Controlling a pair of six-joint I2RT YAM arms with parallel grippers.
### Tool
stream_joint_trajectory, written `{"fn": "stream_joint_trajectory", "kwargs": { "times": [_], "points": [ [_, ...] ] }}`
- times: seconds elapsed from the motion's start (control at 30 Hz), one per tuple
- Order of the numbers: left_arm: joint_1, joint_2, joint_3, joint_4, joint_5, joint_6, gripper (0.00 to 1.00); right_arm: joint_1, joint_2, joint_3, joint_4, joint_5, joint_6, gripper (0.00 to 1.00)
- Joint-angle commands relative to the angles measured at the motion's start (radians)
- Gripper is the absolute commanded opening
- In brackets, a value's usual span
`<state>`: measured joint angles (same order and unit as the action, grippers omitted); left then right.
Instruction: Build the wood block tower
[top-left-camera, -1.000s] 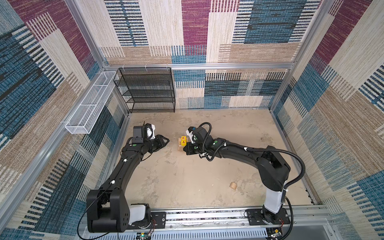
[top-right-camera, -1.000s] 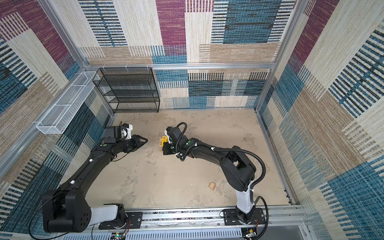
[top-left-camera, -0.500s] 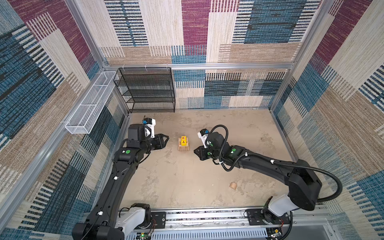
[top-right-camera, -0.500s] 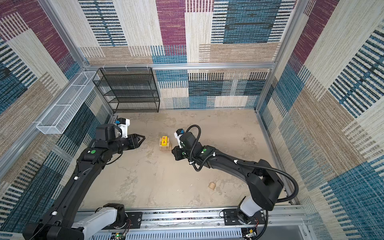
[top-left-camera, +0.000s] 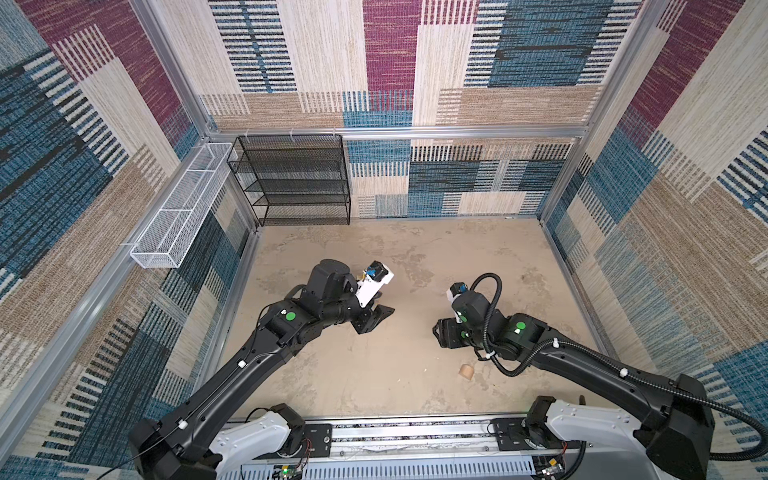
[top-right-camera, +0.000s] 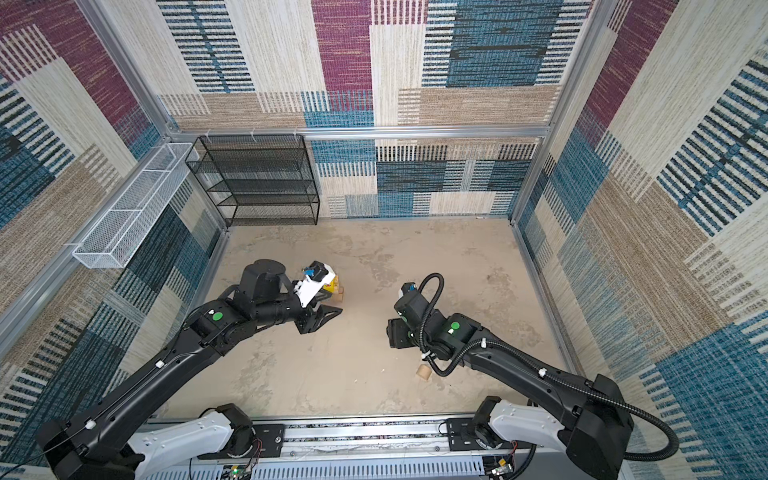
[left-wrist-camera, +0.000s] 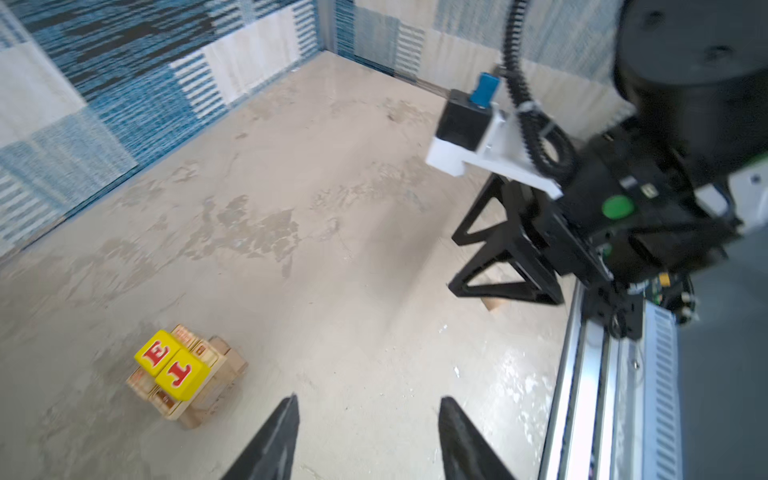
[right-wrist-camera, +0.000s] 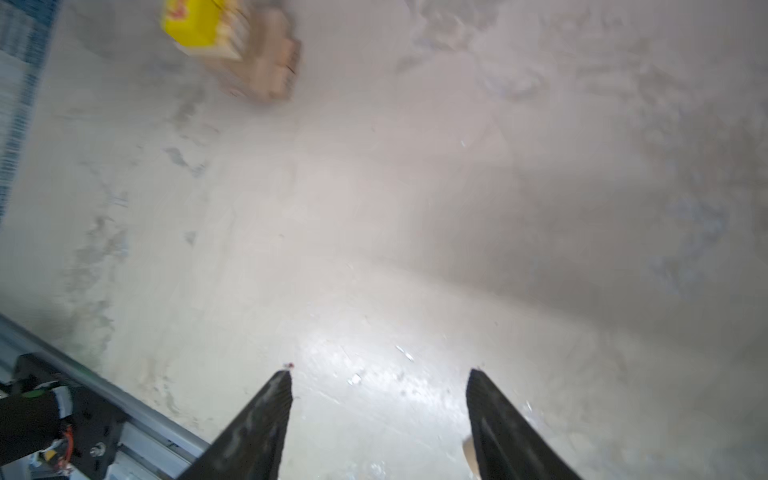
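The left jaws and the right jaws stood open and empty. The right jaws had just let go at the tower (left-wrist-camera: 183, 370) and drawn back, leaving two yellow blocks (left-wrist-camera: 172, 365) on top. We judged the rounded piece (top-left-camera: 466, 372), well apart on the worktop (top-left-camera: 374, 374), next.

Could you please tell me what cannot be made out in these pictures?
tower: mostly hidden by the left wrist camera in both top views; blurred and edge-cut in the right wrist view.
loose rounded block: largely behind the right gripper in the left wrist view.
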<state>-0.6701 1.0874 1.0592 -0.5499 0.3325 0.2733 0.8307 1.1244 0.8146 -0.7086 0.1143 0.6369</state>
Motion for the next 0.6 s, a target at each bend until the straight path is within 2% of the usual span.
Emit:
{"fn": "stream_joint_trajectory", "kwargs": {
  "times": [0.0,0.13,0.3,0.57],
  "points": [
    [-0.059,0.008,-0.037,0.010,0.060,0.206,0.58,-0.002,-0.009,-0.069,-0.104,0.014,0.134,0.68],
    [-0.104,0.008,-0.092,0.011,0.073,0.259,0.62,-0.004,-0.033,-0.157,-0.021,-0.036,0.167,0.66],
    [-0.118,0.005,-0.125,0.010,0.003,0.280,0.62,-0.011,-0.067,-0.228,0.020,-0.073,0.178,0.67],
    [-0.120,-0.004,-0.129,0.010,-0.031,0.282,0.62,-0.025,-0.054,-0.207,-0.003,-0.031,0.148,0.67]
  ]
}}
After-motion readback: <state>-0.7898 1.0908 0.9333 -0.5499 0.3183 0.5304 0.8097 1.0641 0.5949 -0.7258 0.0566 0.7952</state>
